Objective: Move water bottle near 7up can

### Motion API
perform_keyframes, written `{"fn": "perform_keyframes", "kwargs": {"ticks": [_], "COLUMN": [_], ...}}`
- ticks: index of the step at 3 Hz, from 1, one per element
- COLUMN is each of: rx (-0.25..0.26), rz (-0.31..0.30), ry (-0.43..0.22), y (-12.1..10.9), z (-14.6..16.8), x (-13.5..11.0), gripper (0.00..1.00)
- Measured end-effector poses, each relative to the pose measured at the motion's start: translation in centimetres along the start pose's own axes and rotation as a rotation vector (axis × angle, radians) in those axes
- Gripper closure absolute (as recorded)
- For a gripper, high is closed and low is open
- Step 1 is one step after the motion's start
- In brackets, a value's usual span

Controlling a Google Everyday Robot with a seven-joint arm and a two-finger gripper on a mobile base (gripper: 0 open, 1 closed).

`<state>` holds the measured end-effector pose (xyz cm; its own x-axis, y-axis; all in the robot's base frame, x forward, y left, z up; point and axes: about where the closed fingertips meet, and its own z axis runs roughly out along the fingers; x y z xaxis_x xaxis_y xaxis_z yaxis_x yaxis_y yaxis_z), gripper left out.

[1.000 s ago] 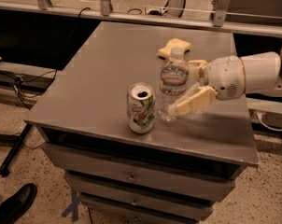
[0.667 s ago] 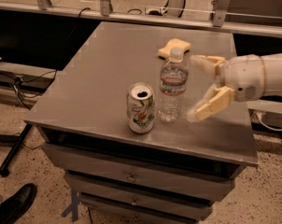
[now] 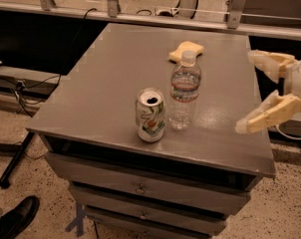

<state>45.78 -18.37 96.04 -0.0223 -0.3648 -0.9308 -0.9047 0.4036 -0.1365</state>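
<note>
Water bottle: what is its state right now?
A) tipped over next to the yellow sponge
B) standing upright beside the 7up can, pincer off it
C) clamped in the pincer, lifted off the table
B: the water bottle stands upright on the table close beside the 7up can, while the pincer hangs open at the table's edge on the picture's right, apart from the bottle.

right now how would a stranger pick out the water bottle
On the grey cabinet top, two containers stand side by side near the front edge, the open end effector off to their right. The bottle is the taller, clear one with a white cap, beside the short can.
</note>
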Motion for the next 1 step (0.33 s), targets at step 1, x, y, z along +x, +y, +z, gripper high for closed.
{"fn": "perform_keyframes", "kwargs": {"ticks": [1], "rx": [-0.005], "rz": [-0.002], "ry": [-0.001], "y": [0.03], "z": [0.26], "x": [-0.09], "gripper": [0.0]}}
